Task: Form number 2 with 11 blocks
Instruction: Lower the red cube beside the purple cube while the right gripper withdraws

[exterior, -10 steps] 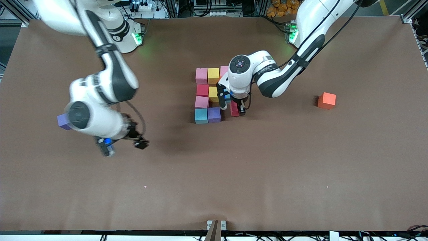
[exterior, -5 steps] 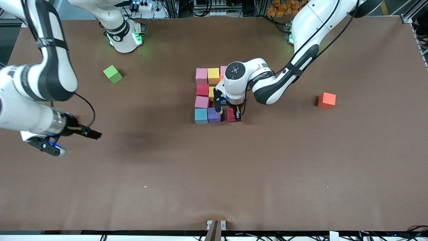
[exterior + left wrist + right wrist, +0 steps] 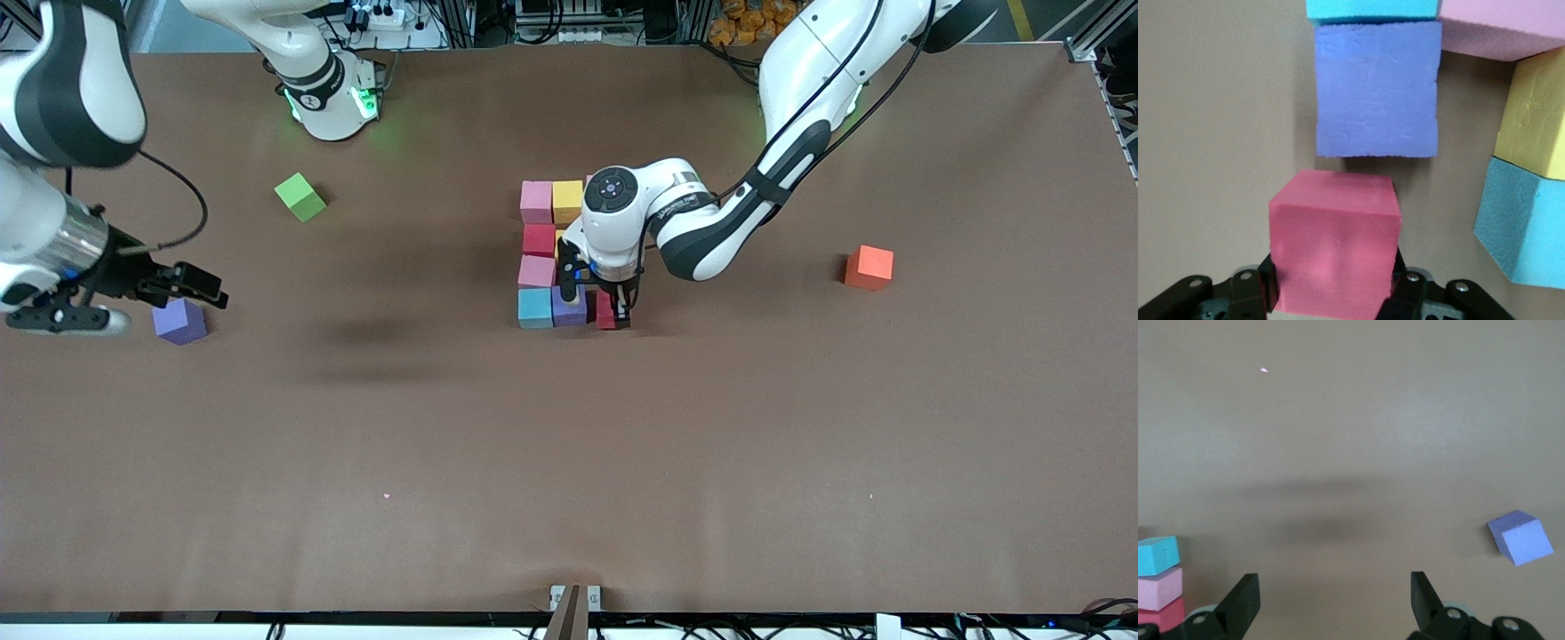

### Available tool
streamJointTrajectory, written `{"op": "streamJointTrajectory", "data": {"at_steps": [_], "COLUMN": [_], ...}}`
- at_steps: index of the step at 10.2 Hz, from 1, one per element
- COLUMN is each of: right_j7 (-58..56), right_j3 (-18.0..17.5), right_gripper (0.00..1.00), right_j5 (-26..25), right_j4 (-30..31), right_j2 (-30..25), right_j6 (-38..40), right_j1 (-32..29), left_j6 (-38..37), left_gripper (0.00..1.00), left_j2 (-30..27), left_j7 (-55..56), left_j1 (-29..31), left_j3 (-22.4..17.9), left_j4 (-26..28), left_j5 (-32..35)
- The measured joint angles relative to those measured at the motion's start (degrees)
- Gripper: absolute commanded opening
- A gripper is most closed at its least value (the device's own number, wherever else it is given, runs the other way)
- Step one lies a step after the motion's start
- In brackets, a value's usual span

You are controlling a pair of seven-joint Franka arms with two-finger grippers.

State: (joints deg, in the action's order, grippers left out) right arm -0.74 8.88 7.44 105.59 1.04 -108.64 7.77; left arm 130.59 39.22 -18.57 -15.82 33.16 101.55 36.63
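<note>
Front view: the left gripper (image 3: pixel 610 313) clamps a red foam cube (image 3: pixel 607 313) beside the purple foam cube (image 3: pixel 569 307) in the block cluster's nearest row, the cluster's long axis running toward the camera. Left wrist view: the red cube (image 3: pixel 1333 248) sits square between the fingers (image 3: pixel 1407 288), apart from the purple one (image 3: pixel 1376 88). Right wrist view: the right gripper (image 3: pixel 1335 600) hangs spread wide over bare table near a loose purple foam cube (image 3: pixel 1519 537).

Brown table (image 3: pixel 711 462), cables along edge

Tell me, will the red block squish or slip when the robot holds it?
The red block looks like matte foam, so it probably squishes slightly and grips well rather than slipping. The left tool holds it by two sides, so it seems light. Its flat faces should let it sit steadily beside the purple block.
</note>
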Motion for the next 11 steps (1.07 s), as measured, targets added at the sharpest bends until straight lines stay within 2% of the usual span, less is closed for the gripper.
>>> {"op": "streamJointTrajectory", "data": {"at_steps": [2,4,6,7,8,11], "right_j7": [-3.3,-8.8,-11.2,-11.3,-11.3,-10.1], "right_j3": [-0.4,-0.2,-0.1,-0.4,-0.5,-0.5], "right_gripper": [1.0,1.0,1.0,1.0,1.0,1.0], "right_j5": [-0.1,-0.6,-4.7,-8.9,-10.5,-10.4], "right_j4": [-3.7,-10.6,-15.9,-17.7,-19.1,-19.9], "right_j2": [-0.6,-0.7,-0.8,-0.8,-0.8,-0.6], "right_j6": [3.3,11.1,15.2,16.2,17.0,17.3], "right_j1": [-0.2,-1.7,-2.8,-2.8,-2.7,-2.7], "left_j6": [0.0,0.0,0.0,0.0,0.0,0.0], "left_gripper": [0.0,0.0,0.0,0.0,0.0,0.0], "left_j2": [0.4,1.5,2.2,2.4,2.4,2.5], "left_j7": [-0.9,-1.1,-1.1,-1.1,-1.2,-1.3], "left_j1": [-0.4,-1.2,-1.8,-1.8,-1.9,-1.9], "left_j3": [-0.6,-0.6,-0.7,-0.7,-0.7,-0.7], "left_j4": [-0.3,-0.8,-1.0,-1.0,-1.0,-1.0], "left_j5": [0.0,0.0,0.0,0.0,0.0,0.1]}}
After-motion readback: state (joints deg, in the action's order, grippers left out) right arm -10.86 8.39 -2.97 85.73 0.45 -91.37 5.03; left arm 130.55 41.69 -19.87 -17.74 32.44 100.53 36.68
